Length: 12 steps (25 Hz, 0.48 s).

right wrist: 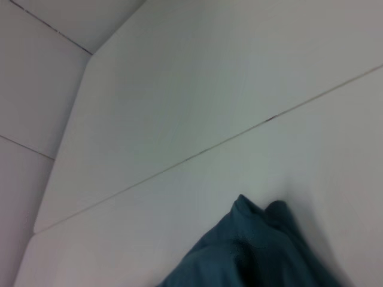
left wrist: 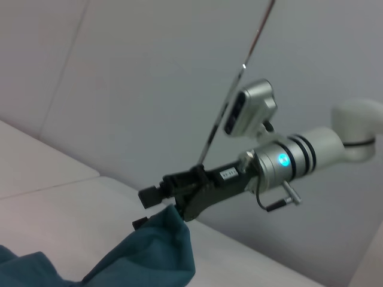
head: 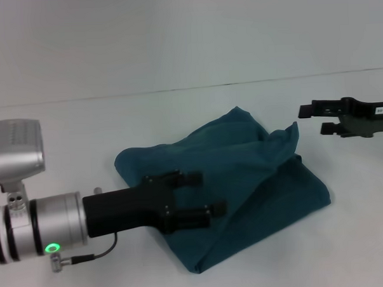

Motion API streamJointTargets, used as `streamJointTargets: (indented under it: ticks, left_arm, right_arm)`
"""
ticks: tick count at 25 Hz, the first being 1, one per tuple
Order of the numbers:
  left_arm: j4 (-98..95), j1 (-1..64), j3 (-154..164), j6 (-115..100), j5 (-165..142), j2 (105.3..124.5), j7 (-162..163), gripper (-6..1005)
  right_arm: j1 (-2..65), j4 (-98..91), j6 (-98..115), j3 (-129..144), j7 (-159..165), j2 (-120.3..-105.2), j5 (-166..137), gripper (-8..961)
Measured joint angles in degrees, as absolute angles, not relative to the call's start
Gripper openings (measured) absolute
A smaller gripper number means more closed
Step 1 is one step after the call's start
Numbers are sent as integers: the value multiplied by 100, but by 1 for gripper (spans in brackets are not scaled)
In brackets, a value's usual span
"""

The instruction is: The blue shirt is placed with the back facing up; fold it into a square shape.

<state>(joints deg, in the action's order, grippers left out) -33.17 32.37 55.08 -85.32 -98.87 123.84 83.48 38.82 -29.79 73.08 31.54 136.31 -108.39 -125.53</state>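
Both claws gaped empty: left claw (head: 200,194) over the rumpled blue shirt (head: 256,172), right claw (head: 317,119) beside it.

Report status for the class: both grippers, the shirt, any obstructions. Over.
Left gripper open above the blue shirt. Right gripper open, off to the side. Shirt bunched, not square. Nothing in the way.

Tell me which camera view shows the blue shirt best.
The head view: it takes in the whole blue shirt lying bunched on the white table, with the left claw over it. The left wrist view catches only a raised corner near the right claw; the right wrist view shows one edge.
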Motion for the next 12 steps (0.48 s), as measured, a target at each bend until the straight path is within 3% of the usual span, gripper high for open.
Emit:
streamJointTargets:
  ticks: [12]
  left_arm:
    - [-3781, 3048, 5392, -8649, -10598, 12333, 8264, 905]
  right_arm:
    - [4114, -2488, 7131, 3185, 14359, -10841, -12561, 929]
